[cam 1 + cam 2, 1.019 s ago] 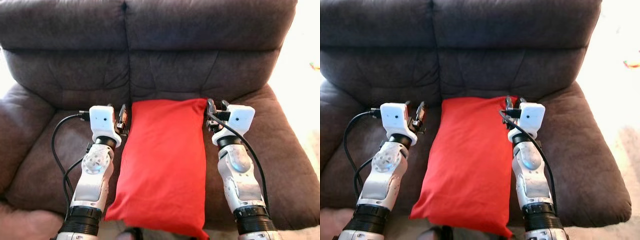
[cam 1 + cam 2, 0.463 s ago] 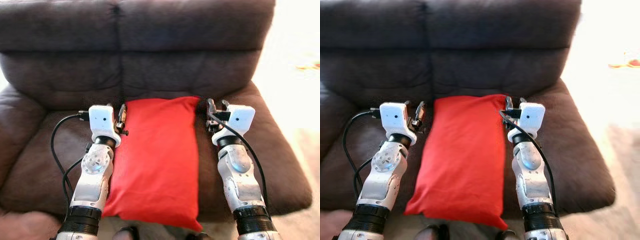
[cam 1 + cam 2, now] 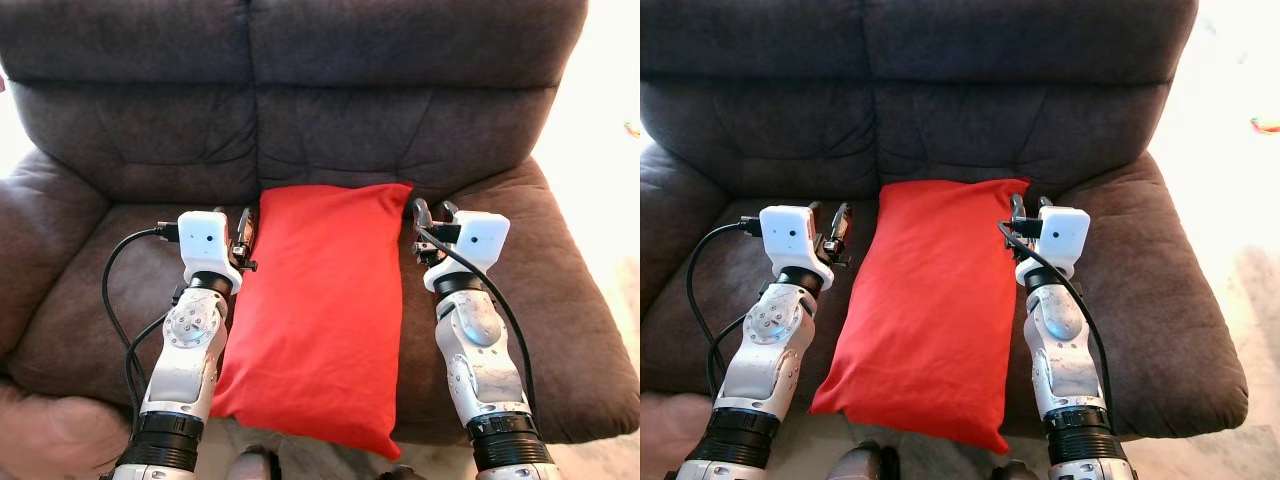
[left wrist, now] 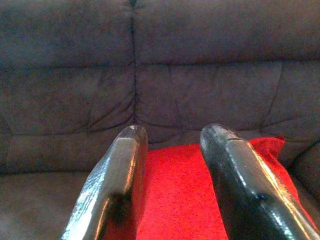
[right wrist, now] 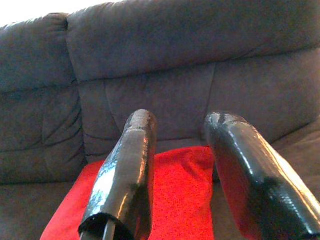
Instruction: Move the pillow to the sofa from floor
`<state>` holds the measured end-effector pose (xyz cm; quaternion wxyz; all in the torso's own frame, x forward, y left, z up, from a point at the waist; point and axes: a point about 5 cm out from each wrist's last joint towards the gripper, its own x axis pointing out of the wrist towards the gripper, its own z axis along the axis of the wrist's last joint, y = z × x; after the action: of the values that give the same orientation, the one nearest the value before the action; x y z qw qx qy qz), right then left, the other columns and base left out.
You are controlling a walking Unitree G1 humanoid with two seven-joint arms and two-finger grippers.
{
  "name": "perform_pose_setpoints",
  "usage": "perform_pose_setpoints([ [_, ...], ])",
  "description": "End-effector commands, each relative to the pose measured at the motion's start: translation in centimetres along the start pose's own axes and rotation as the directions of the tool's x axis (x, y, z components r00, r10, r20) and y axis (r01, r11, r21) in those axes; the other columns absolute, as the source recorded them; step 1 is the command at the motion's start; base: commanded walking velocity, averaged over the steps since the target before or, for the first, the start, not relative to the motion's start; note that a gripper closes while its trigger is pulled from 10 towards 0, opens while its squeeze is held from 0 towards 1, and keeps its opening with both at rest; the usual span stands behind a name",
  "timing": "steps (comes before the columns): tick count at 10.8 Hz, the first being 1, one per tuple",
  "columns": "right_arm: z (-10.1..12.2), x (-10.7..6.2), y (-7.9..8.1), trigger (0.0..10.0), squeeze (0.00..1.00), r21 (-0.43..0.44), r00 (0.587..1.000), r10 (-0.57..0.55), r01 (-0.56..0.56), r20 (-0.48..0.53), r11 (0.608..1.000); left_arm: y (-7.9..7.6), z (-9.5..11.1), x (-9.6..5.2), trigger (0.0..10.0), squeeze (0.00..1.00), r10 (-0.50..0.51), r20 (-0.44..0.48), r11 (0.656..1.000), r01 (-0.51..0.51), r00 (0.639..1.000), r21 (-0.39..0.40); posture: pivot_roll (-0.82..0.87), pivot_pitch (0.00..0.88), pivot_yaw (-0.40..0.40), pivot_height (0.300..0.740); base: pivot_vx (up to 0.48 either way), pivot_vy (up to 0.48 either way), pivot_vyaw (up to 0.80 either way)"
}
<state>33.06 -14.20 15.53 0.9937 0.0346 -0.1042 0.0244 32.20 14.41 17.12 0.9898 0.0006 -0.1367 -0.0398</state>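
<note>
A red pillow [image 3: 320, 310] lies lengthwise on the seat of the dark brown sofa [image 3: 400, 130], its far end near the backrest and its near corner hanging over the seat's front edge. My left gripper [image 3: 245, 232] hovers open at the pillow's far left corner. My right gripper [image 3: 430, 215] stands open at the far right corner. In the left wrist view the fingers [image 4: 120, 170] are spread apart above the pillow [image 4: 175, 200]. The right wrist view likewise has the fingers [image 5: 130, 165] spread over the red fabric [image 5: 180, 200]. Neither gripper holds anything.
Padded armrests rise at the left [image 3: 40, 220] and right [image 3: 570, 250] of the seat. Bright floor [image 3: 610, 180] lies to the right of the sofa, with a small coloured object [image 3: 630, 128] on it. My feet [image 3: 865, 462] stand at the sofa's front edge.
The whole view has shifted, so the camera moved. The pillow's far end now lies slightly farther ahead of both grippers. Both grippers stay open at its sides.
</note>
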Motion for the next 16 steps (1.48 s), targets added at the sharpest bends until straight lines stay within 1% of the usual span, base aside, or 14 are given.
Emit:
perform_pose_setpoints([
  [1, 0.13, 0.0, 0.12, 10.0, 0.0, 0.003, 1.0, 0.004, -0.004, 0.005, 1.0, 0.26, -0.14, -0.05, 10.0, 0.0, 0.005, -0.006, 1.0, -0.005, 1.0, 0.019, 0.06, 0.137, 0.037, 0.69, 0.0, 0.0, 0.0],
  [8, 0.17, 0.01, 0.3, 10.0, 0.0, 0.004, 1.0, 0.018, -0.018, 0.009, 1.0, 0.19, -0.1, 0.01, 10.0, 0.0, 0.004, -0.004, 1.0, -0.004, 1.0, 0.018, 0.05, 0.131, 0.037, 0.69, 0.0, 0.0, 0.0],
  [10, 0.01, -0.07, 0.2, 10.0, 0.0, -0.003, 1.0, 0.015, -0.015, 0.0, 1.0, 0.22, -0.15, -0.05, 10.0, 0.0, 0.005, -0.007, 1.0, -0.005, 1.0, 0.018, 0.05, 0.138, 0.035, 0.69, 0.0, 0.0, 0.0],
  [11, -0.18, -0.05, 0.2, 10.0, 0.0, -0.001, 1.0, 0.012, -0.012, -0.02, 1.0, 0.26, -0.16, -0.07, 10.0, 0.0, 0.006, -0.008, 1.0, -0.006, 1.0, 0.019, 0.06, 0.139, 0.034, 0.69, 0.0, 0.0, 0.0],
  [12, -0.03, 0.02, 0.34, 10.0, 0.0, 0.011, 1.0, 0.021, -0.02, -0.01, 1.0, 0.31, -0.15, -0.07, 10.0, 0.0, 0.007, -0.008, 1.0, -0.007, 1.0, 0.02, 0.06, 0.141, 0.034, 0.67, 0.0, 0.0, 0.0],
  [14, -0.02, 0.02, 0.43, 10.0, 0.0, 0.006, 1.0, 0.027, -0.027, -0.012, 1.0, 0.31, -0.14, -0.06, 10.0, 0.0, 0.008, -0.007, 1.0, -0.008, 1.0, 0.021, 0.06, 0.142, 0.034, 0.63, 0.0, 0.0, 0.0],
  [15, -0.05, 0.0, 0.46, 10.0, 0.0, 0.006, 0.999, 0.03, -0.03, -0.015, 1.0, 0.31, -0.13, -0.05, 10.0, 0.0, 0.009, -0.007, 1.0, -0.009, 1.0, 0.021, 0.06, 0.143, 0.033, 0.615, 0.0, 0.0, 0.0],
  [16, 0.06, -0.1, 0.41, 10.0, 0.0, 0.002, 1.0, 0.029, -0.029, 0.001, 1.0, 0.29, -0.12, -0.05, 10.0, 0.0, 0.009, -0.007, 1.0, -0.008, 1.0, 0.021, 0.06, 0.144, 0.032, 0.61, 0.0, 0.0, 0.0],
])
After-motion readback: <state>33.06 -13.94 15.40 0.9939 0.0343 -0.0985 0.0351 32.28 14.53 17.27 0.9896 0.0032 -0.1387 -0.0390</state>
